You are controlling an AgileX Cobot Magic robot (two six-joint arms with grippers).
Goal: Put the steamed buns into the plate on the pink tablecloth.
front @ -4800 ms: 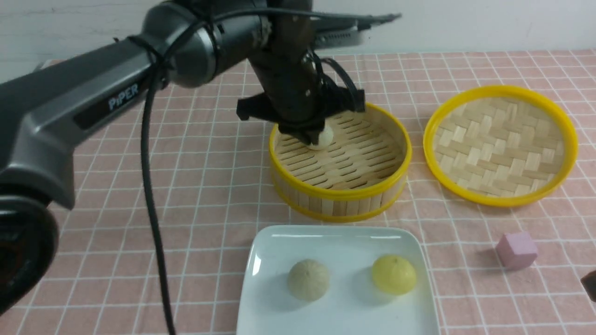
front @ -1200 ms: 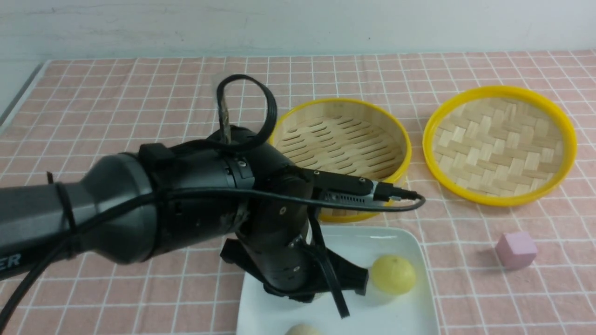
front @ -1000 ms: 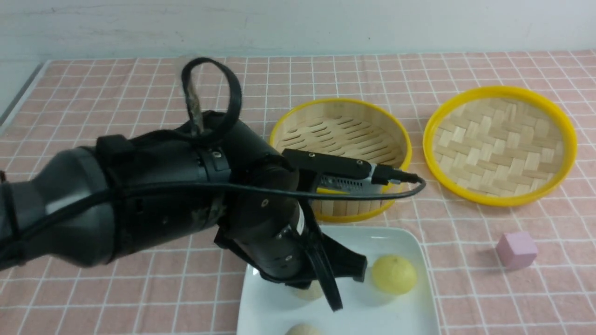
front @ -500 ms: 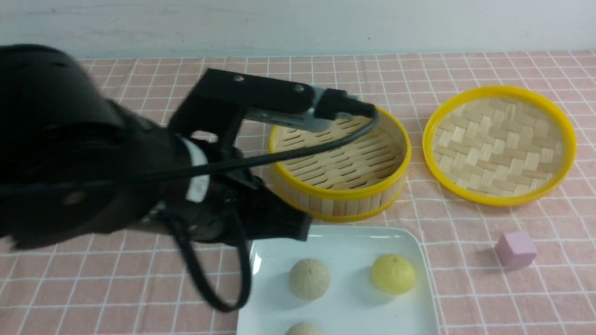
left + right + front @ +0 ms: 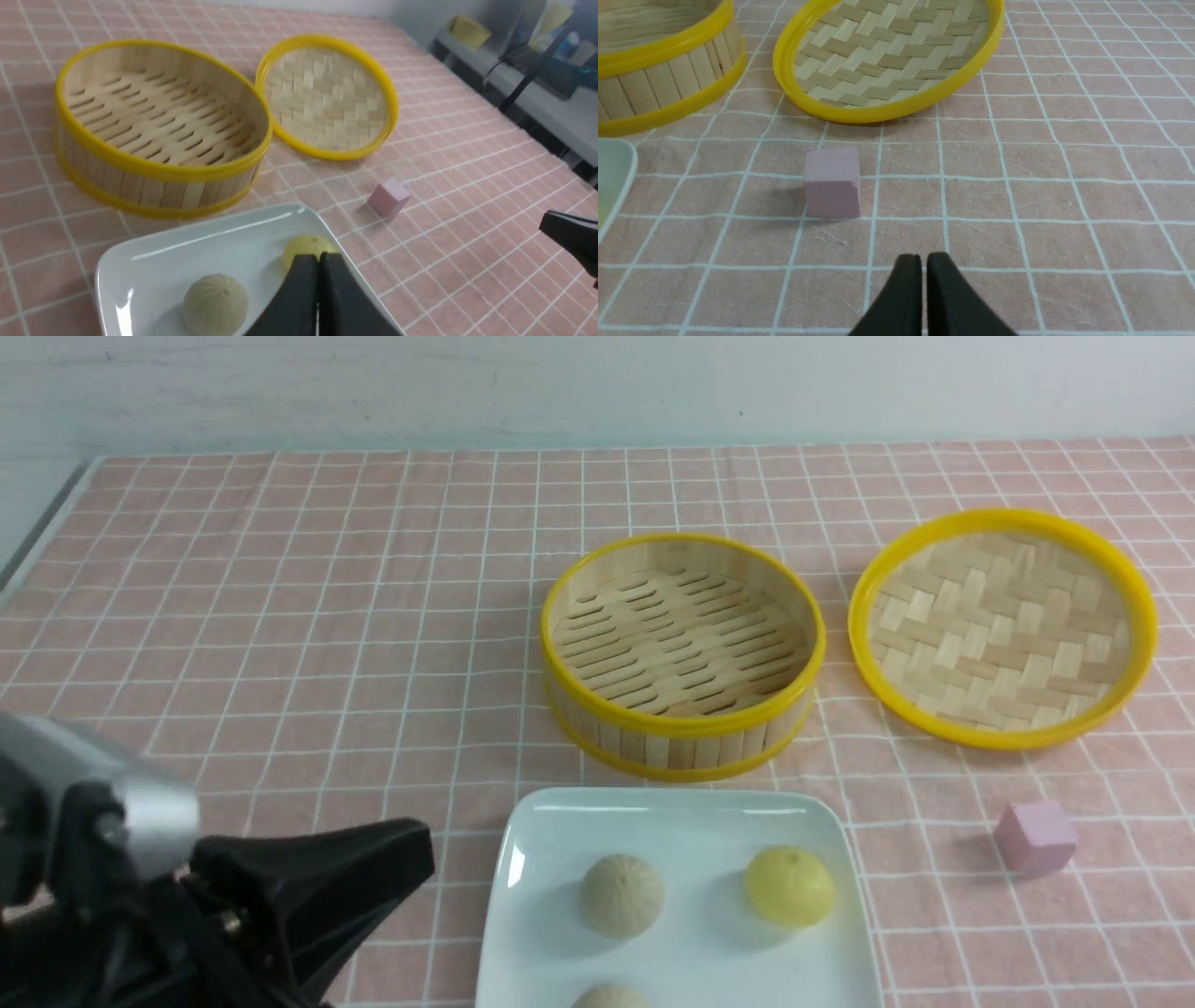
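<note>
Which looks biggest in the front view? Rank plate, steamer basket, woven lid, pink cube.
1. Plate, cut off by the frame and nearest the camera.
2-3. Woven lid and steamer basket: too alike to rank.
4. Pink cube.

The plate point(image 5: 686, 821) is lying on the tablecloth point(image 5: 327, 616) near the front edge, with three buns point(image 5: 622, 896) sitting in it. Behind the plate the steamer point(image 5: 681, 728) is standing, and the lid point(image 5: 1004, 625) is lying to the steamer's right. The cube point(image 5: 1034, 838) is sitting right of the plate, in front of the lid.
</note>
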